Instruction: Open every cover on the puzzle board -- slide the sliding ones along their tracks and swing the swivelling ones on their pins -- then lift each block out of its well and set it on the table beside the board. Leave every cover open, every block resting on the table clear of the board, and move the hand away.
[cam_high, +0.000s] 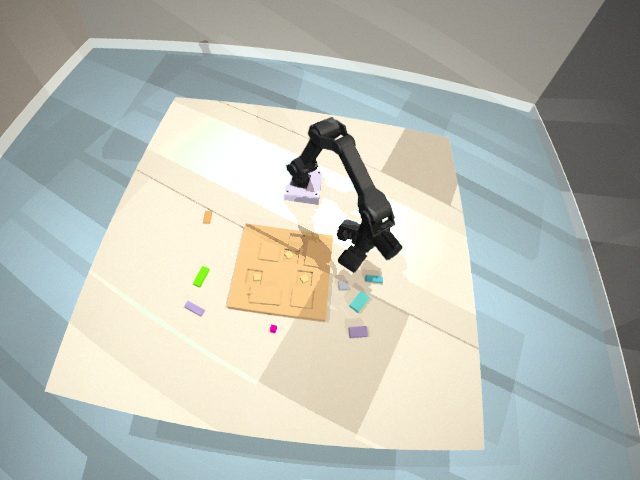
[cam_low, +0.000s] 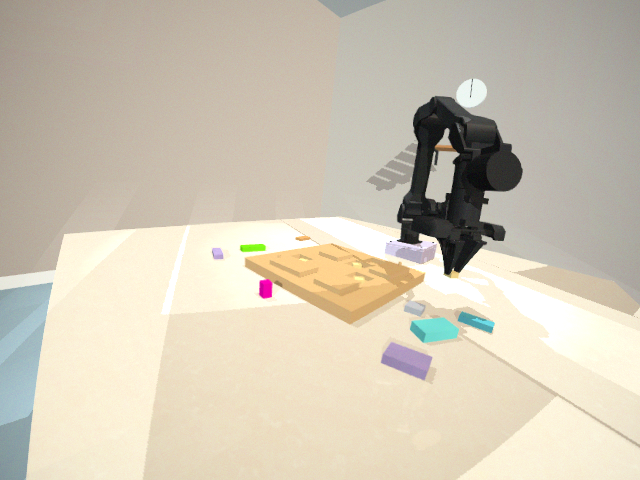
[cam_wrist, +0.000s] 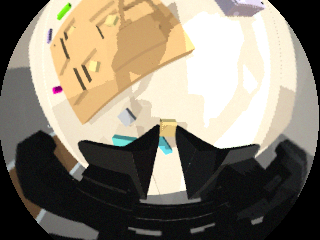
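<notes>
Plain, unidentified room; type of place not determinable. Landmark: pale tabletop (cam_high: 155, 335) (cam_low: 232, 413). Beneath and around it, a blue floor (cam_high: 516, 289) (cam_low: 15, 382); beyond it, bare beige and grey walls, 1 round white clock (cam_low: 471, 93) and 1 orange-brown shelf (cam_low: 444, 148), partly hidden.

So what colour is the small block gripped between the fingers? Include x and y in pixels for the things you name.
Pale yellow block (cam_low: 454, 274) (cam_wrist: 168, 128); the wrist view shows it best.

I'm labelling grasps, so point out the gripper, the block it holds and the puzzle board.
Gripper (cam_wrist: 167, 128): wrist view, between fingertips.
Yellow block (cam_wrist: 168, 128): wrist view, front face.
Puzzle board (cam_wrist: 85, 112): wrist view, near corner.
</notes>
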